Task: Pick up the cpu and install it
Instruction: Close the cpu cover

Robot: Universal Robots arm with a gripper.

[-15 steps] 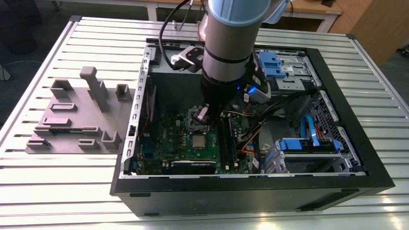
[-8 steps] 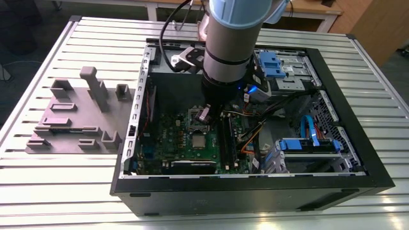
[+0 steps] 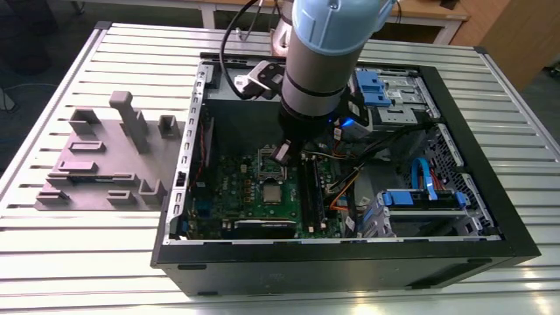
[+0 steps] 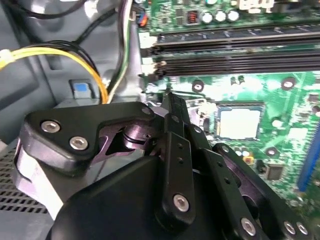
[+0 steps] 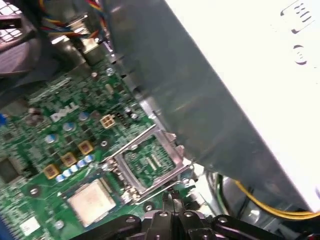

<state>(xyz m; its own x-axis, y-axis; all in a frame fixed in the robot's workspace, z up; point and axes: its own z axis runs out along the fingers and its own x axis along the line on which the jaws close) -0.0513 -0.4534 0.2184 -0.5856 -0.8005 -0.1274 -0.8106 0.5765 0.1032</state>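
Observation:
The cpu point(image 3: 273, 193), a small square chip with a silver-grey top, lies flat in its socket on the green motherboard point(image 3: 227, 190) inside the open computer case. It also shows in both wrist views point(image 4: 239, 122) point(image 5: 91, 201). The socket's metal load plate point(image 5: 150, 162) stands hinged open beside the chip. My gripper point(image 3: 285, 155) hangs just above the board by that open plate, a short way from the chip. Its fingers point(image 4: 169, 102) meet at their tips with nothing between them, and they are seen again in the first wrist view point(image 5: 172, 199).
Black memory slots point(image 4: 235, 50) run beside the socket. Yellow and black cables point(image 4: 75, 55) loop near the case wall. Blue drive brackets point(image 3: 420, 197) fill the case on the exterior view's right. A grey fixture block point(image 3: 105, 157) sits on the slatted table outside the case.

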